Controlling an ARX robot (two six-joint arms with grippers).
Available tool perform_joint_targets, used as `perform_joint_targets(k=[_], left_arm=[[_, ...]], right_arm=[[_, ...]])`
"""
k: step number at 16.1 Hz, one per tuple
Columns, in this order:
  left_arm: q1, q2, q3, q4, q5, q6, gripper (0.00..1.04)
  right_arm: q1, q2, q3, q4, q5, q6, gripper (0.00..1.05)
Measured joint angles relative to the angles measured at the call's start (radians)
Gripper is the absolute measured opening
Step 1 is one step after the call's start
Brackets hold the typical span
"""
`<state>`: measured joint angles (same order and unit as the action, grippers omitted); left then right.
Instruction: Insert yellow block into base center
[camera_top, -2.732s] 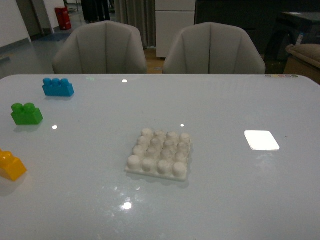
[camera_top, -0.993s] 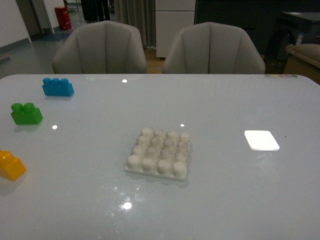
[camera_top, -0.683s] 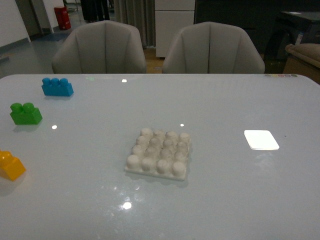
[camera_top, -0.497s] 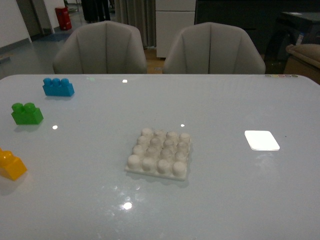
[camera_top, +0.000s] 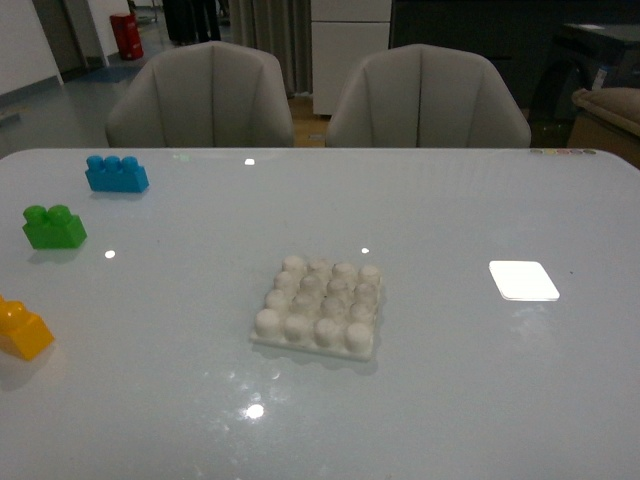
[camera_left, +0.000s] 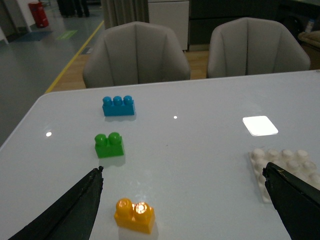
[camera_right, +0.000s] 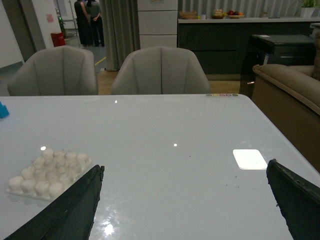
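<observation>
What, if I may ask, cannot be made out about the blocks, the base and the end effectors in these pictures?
Yellow block: front view, partly cut off by the picture's edge.
Base: left wrist view, partly hidden behind a finger of the left end effector and cut by the edge.
Blue brick: right wrist view, only a corner shows at the edge.
Both arms: outside the front view.

Front view high, wrist views lower, perhaps nearer; all on the base (camera_top: 318, 308)

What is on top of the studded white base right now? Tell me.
Nothing: the base has all its studs bare. The yellow block lies apart, far to its left. Whatever is beneath the base is covered.
</observation>
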<state>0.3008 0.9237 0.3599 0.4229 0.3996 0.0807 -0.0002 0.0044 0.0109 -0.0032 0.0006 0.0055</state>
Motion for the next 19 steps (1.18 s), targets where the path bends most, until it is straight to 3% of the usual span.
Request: perform_joint_targets(k=[2,5,10,19], left_arm=[[-0.017,0.437,0.163,0.158,0.041,0.073,0.98],[-0.03,0.842,0.354,0.164,0.076,0.157,0.98],[-0.024,1.033,0.443,0.148,0.093,0.171,0.98],[0.056,1.1,0.479,0.154,0.127,0.16,0.98]], right_arm=[[0.0,0.0,0.0,0.0,0.0,0.0,0.98],[0.0,0.0,0.0,0.0,0.0,0.0,0.98],[0.0,0.0,0.0,0.0,0.0,0.0,0.98],[0.0,0.0,0.0,0.0,0.0,0.0,0.98]])
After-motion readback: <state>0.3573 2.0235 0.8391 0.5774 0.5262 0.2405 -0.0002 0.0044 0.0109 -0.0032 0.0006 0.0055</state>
